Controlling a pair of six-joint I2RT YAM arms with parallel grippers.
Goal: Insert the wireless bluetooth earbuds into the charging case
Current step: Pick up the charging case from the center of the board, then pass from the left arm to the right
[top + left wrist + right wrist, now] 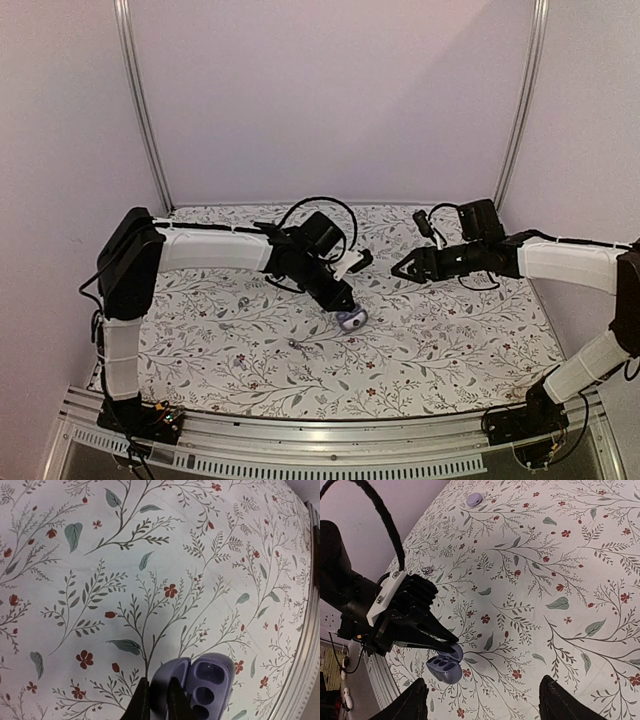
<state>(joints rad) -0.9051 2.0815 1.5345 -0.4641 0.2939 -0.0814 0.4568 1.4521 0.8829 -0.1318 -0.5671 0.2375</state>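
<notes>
Above the floral cloth, a glossy lavender clamshell charging case hangs open, its lid pinched by the left gripper. Two tiny greyish-lavender earbuds lie outside it on the cloth; the right gripper hovers, fingers spread.

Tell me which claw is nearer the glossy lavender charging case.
Left. The left claw pinches the lavender charging case; the right claw hangs open, apart, farther right.

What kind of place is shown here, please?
Probably a robot test booth, not a home: plain walls with metal posts, an aluminium rail carrying two arms, and a flowered cloth.
</notes>
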